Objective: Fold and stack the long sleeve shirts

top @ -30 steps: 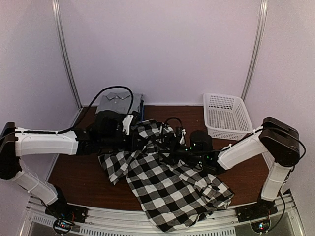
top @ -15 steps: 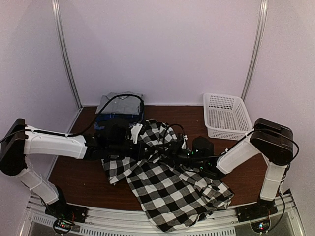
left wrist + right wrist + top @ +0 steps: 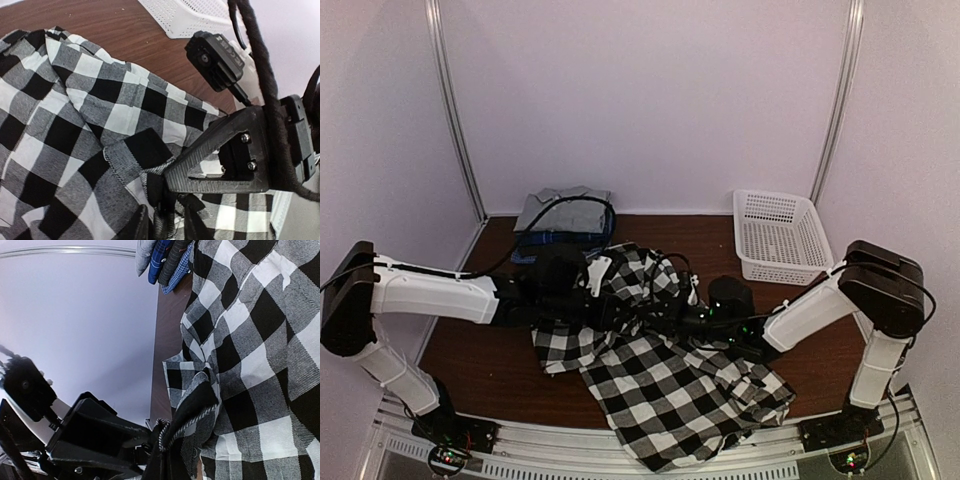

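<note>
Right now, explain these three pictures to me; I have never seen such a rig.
Two robot arms are bolted at the near edge of a table. The wide picture comes from a fixed camera above and behind them, showing the left arm and the right arm. The other two come from a camera on each wrist. On the table lie a crumpled checked shirt, a stack of folded shirts at the back left and a white basket at the back right. The right gripper is shut on a bunch of the checked shirt; whether the left gripper grips it too is unclear.
</note>
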